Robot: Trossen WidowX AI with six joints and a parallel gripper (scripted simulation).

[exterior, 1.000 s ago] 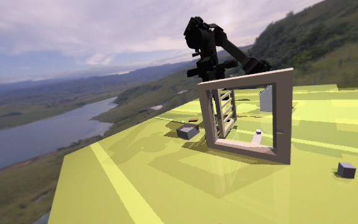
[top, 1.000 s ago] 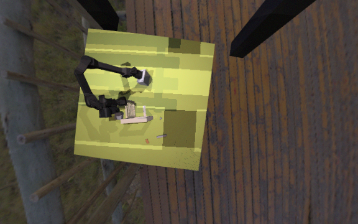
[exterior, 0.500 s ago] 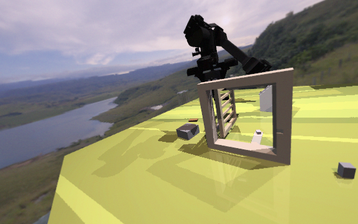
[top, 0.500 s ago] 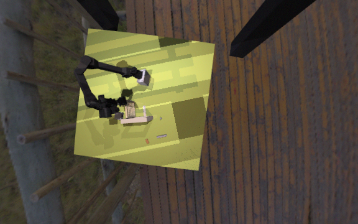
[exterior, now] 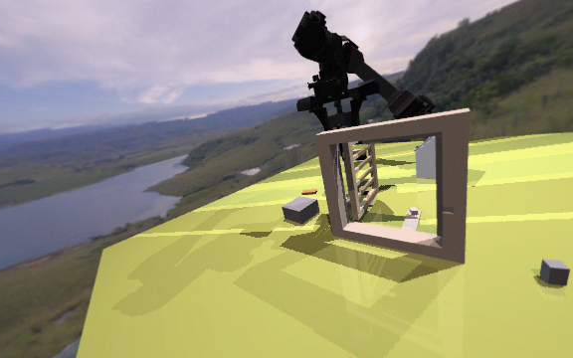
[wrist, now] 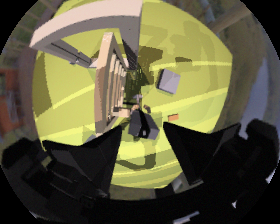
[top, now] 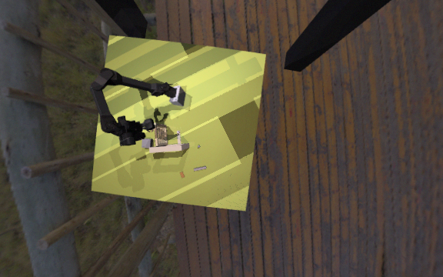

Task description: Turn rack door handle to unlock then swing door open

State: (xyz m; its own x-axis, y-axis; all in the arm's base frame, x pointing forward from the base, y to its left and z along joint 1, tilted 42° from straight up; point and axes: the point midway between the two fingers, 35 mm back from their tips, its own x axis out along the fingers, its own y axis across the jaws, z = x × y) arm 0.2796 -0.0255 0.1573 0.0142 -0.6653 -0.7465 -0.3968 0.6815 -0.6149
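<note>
The rack's tan frame (top: 168, 148) (exterior: 453, 189) (wrist: 125, 22) stands upright. Its slatted door (top: 161, 138) (exterior: 352, 179) (wrist: 102, 92) stands swung out on the arm's side, roughly square to the frame. My gripper (exterior: 338, 120) (wrist: 141, 127) is open and points down beside the door's free edge. In the wrist view, the dark handle (wrist: 148, 128) shows between the parted fingertips, with space visible on both sides. How far the handle is turned is hard to tell, and the arm hides it in the top view.
A grey block (top: 147, 143) (exterior: 300, 211) (wrist: 168, 81) lies beside the frame's hinge-side end. A small orange piece (exterior: 309, 191) (wrist: 173, 117) lies beyond it. A small grey cube (exterior: 554, 272) is off the frame's other end. A pale foot (exterior: 410, 222) extends from the frame.
</note>
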